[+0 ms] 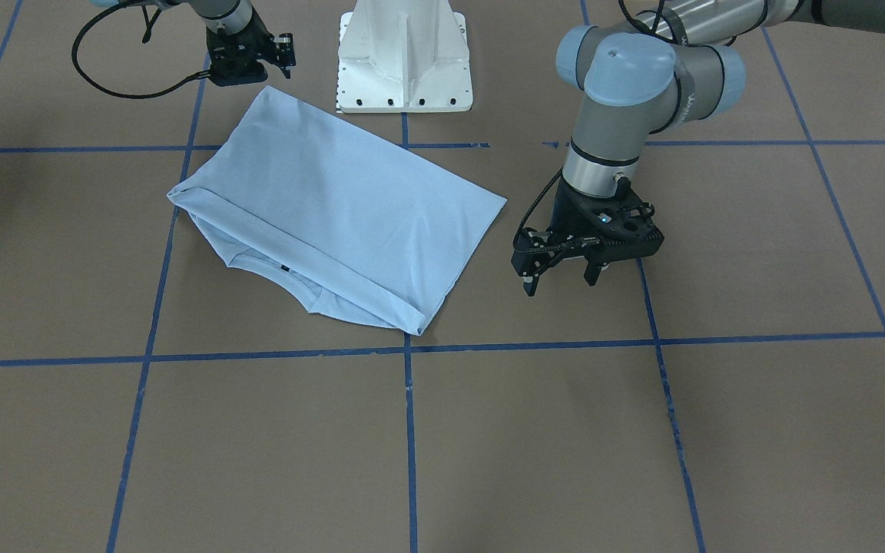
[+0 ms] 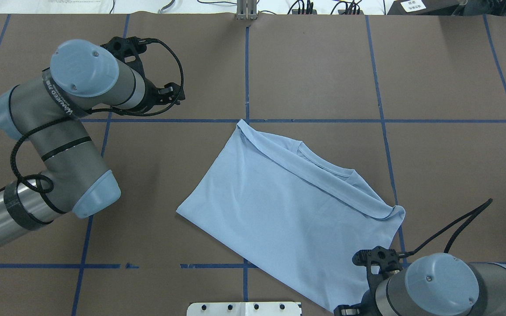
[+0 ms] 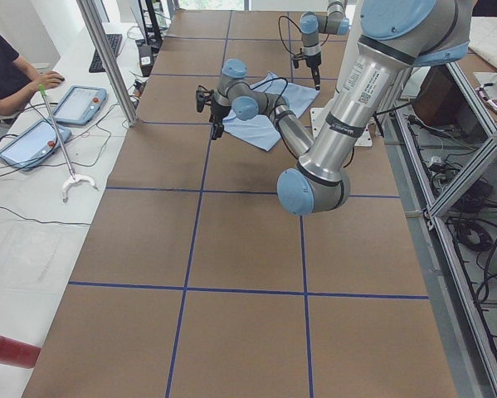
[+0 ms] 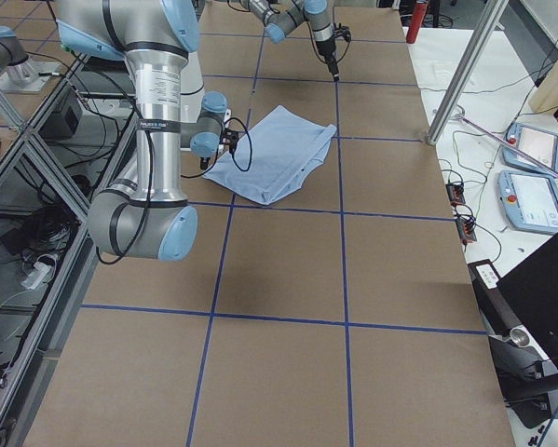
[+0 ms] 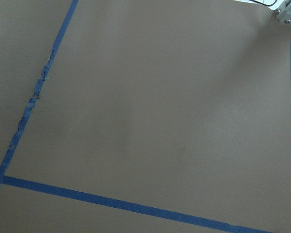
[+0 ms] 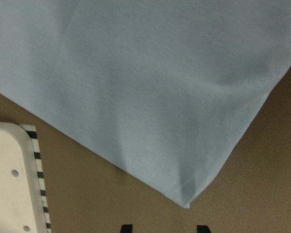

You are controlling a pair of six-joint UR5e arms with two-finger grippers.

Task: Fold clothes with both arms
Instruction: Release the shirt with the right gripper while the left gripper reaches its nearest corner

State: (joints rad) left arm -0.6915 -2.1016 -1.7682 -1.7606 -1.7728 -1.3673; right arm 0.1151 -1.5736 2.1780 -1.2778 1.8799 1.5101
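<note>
With the left claw (image 1: pixel 560 280) and right claw (image 6: pixel 163 227) both spread apart and empty either side of it, the half-folded T-shirt (image 1: pixel 343 200) lay flat on the worktop (image 1: pixel 642 430), soft, light, likely to sag, best pinched at its corners

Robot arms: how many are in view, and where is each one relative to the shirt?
2. The left arm is beside the T-shirt, apart from it. The right arm is at the shirt's corner nearest the white base. None seems hidden.
</note>
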